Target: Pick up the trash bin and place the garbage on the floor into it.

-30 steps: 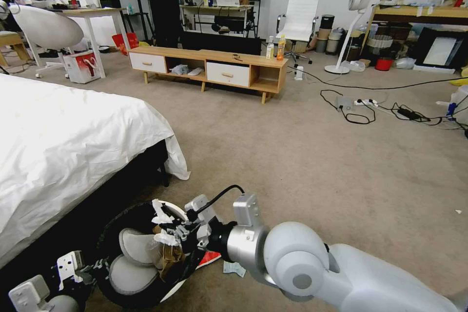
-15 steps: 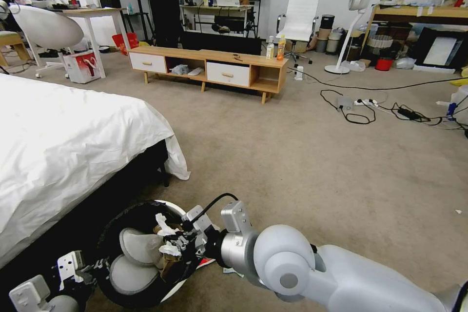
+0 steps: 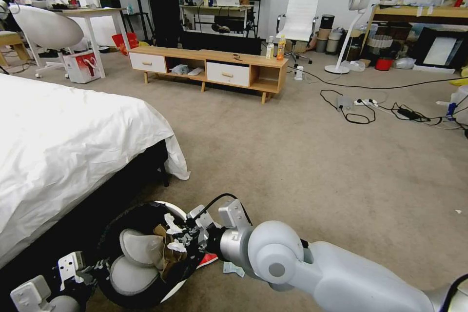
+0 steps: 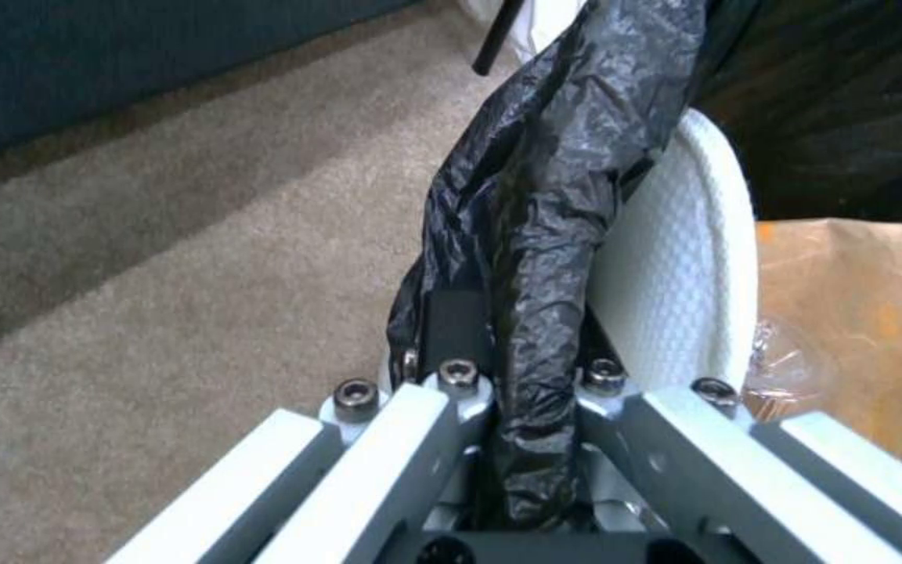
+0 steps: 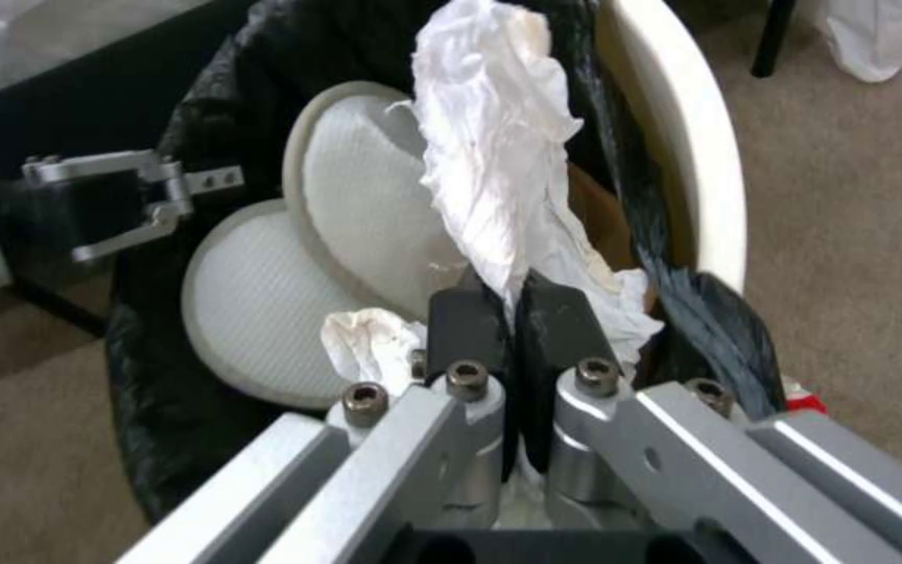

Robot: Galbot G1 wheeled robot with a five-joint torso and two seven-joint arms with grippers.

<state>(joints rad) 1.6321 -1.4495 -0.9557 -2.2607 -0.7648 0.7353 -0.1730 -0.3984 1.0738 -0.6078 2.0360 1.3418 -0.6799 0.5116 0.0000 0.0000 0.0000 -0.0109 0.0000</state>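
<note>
Carpet (image 3: 312, 165) spreads wide and beige ahead of me, with the white-sheeted bed (image 3: 63, 146) at my near left. Low at my near left, just off the bed's corner, sits the trash bin (image 3: 168, 292), white-rimmed, lined with a black bag (image 4: 535, 204), its white inner flaps (image 5: 357, 196) folded down inside and a brown paper bag (image 4: 869, 313) already in it. My left gripper (image 4: 514, 368) is clamped on the bin's rim, pinching liner and wall together, so the bin is mine to steady. My right gripper (image 5: 510, 313) hangs over the bin's mouth, its dark pads pressed together on the white tissue wad (image 5: 493, 141), which dangles down over the opening. I judge this to be the drop step: the wad should be well inside the rim line before I part the pads, because tissue is light and may cling to the rubber or catch on the liner's edge. Holding the bin level matters too, lest the paper bag slide. On the carpet just right of the bin lie a red-white snack wrapper (image 3: 209, 259) and a light blue face mask (image 3: 233, 268), which I take to be left to collect.
</note>
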